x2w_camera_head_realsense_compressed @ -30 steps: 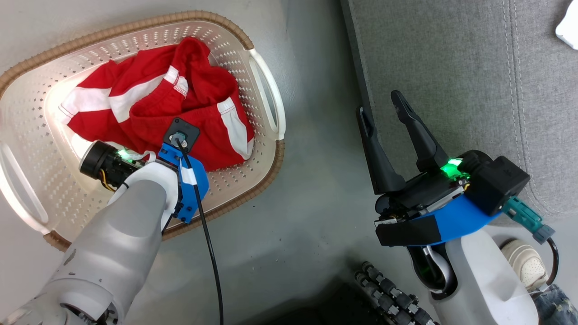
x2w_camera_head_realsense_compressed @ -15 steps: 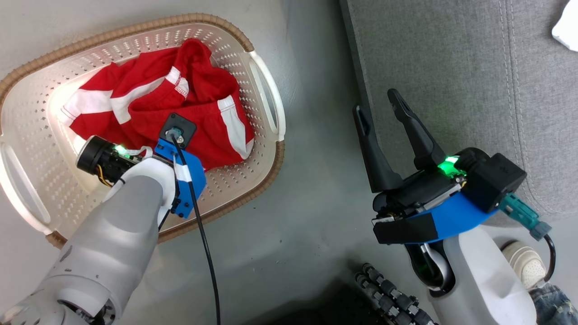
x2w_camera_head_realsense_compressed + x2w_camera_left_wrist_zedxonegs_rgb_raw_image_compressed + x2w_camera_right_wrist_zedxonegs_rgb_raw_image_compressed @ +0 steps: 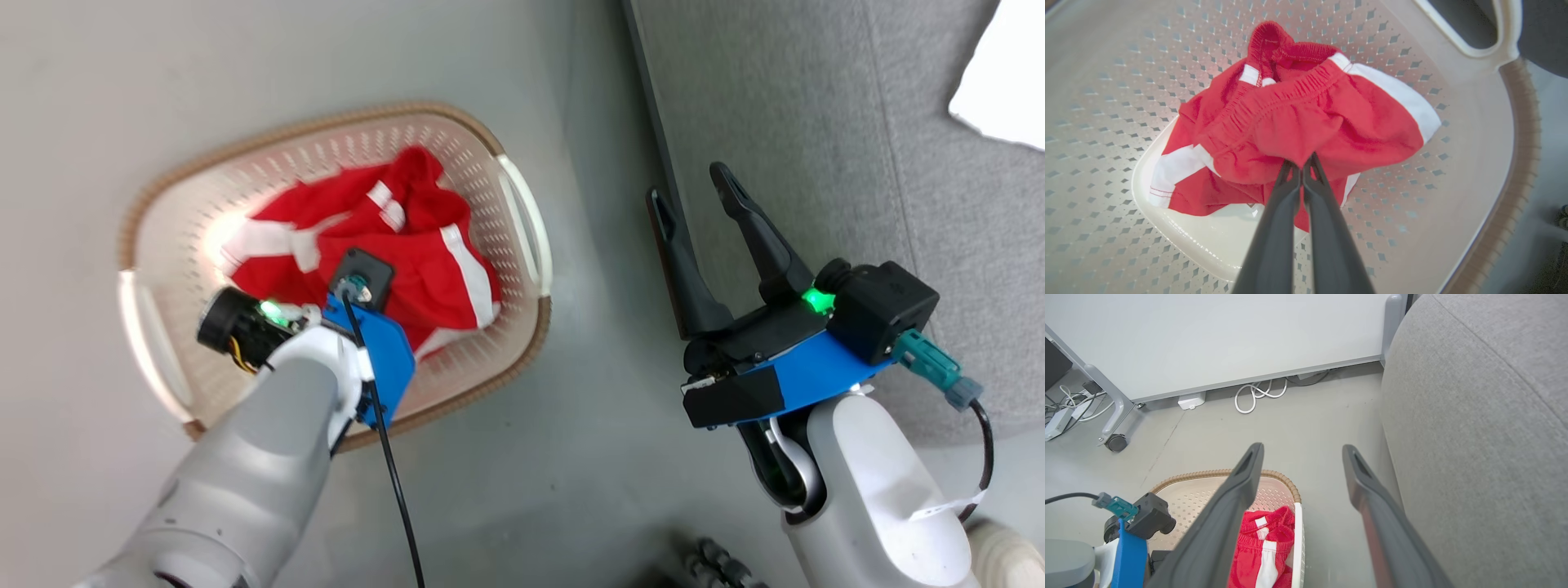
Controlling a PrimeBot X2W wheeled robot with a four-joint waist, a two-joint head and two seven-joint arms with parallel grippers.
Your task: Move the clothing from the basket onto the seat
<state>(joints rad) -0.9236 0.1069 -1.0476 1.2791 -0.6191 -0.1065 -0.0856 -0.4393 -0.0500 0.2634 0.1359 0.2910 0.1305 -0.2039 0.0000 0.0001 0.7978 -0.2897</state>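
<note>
Left gripper (image 3: pixel 1302 161): fingers clenched together on a fold of the clothing (image 3: pixel 1306 122), red fabric pinched at the tips. The pinch sits on the heap's near edge, just below the elastic waistband.

The clothing is all inside the basket (image 3: pixel 1457 192), bunched on its bottom. It looks slightly tented at the pinch, but none of it has cleared the rim. I can't tell if it's one garment or several.

Orientation: in the left wrist view the heap's long axis runs diagonally, from the white-striped hem at lower left to the white side panel at upper right. The waistband follows about the same line, and its gathered peak points at the far wall. In the head view that axis lies roughly along the basket's handle-to-handle length.

Right gripper (image 3: pixel 688 186): fingers spread and holding nothing, over the floor (image 3: pixel 588 457) by the front edge of the seat (image 3: pixel 784 106).

Progress: I'd call it early. The grasp is made, but no red is visible on the seat. You have the lift, the carry across the floor gap and the release left, plus repeats if more pieces remain.

A white item (image 3: pixel 1000 90) lies at the seat's far corner; can't identify it.
</note>
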